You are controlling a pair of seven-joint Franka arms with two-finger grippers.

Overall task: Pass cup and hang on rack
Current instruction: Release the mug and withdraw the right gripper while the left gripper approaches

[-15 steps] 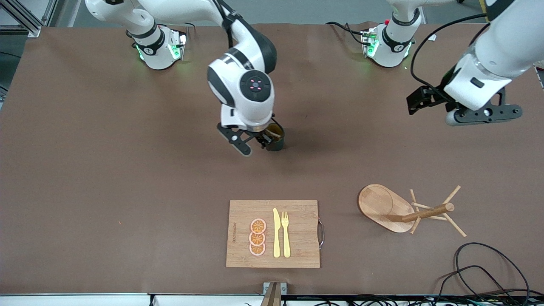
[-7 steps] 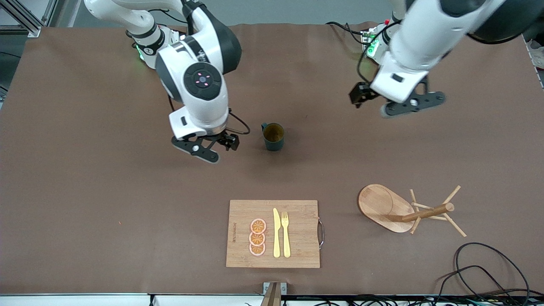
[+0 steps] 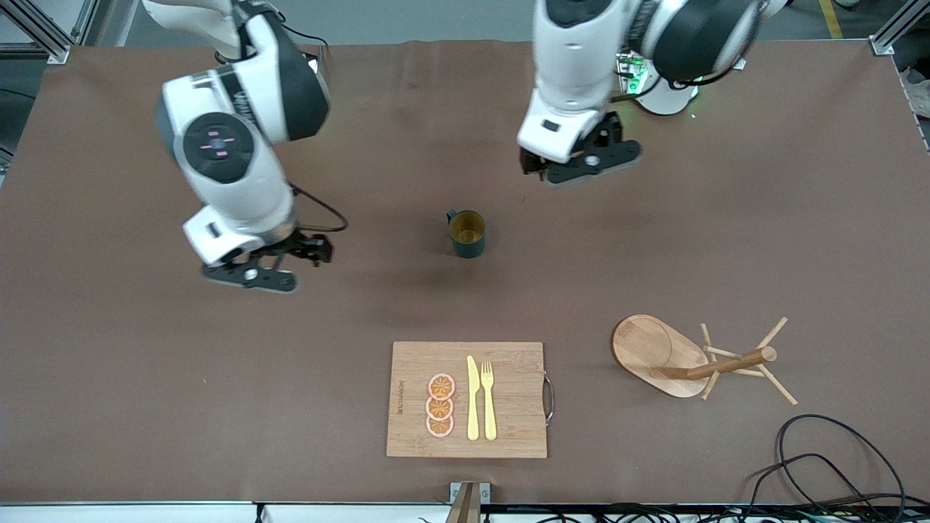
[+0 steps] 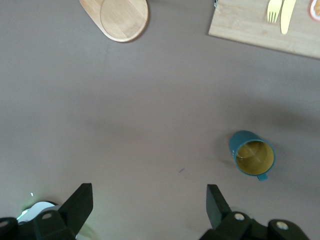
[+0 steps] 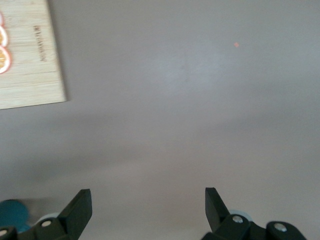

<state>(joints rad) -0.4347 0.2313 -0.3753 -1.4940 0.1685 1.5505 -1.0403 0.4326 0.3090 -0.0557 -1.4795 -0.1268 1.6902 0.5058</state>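
Observation:
The dark teal cup stands upright on the brown table, ochre inside showing, with nothing touching it. My right gripper hangs open and empty over bare table, off the cup toward the right arm's end. My left gripper is also open and empty, over the table beside the cup toward the left arm's base. In the left wrist view the cup lies well clear of the left gripper. The right wrist view has only a teal sliver of the cup at its edge, off to one side of the right gripper. The wooden rack sits nearer the front camera, toward the left arm's end.
A bamboo cutting board with a yellow knife, a fork and orange slices lies near the table's front edge. Black cables coil at the front corner toward the left arm's end. The rack's oval base shows in the left wrist view.
My right gripper has left the cup and swung away toward the right arm's end. My left arm has swept in from its end of the table toward the cup.

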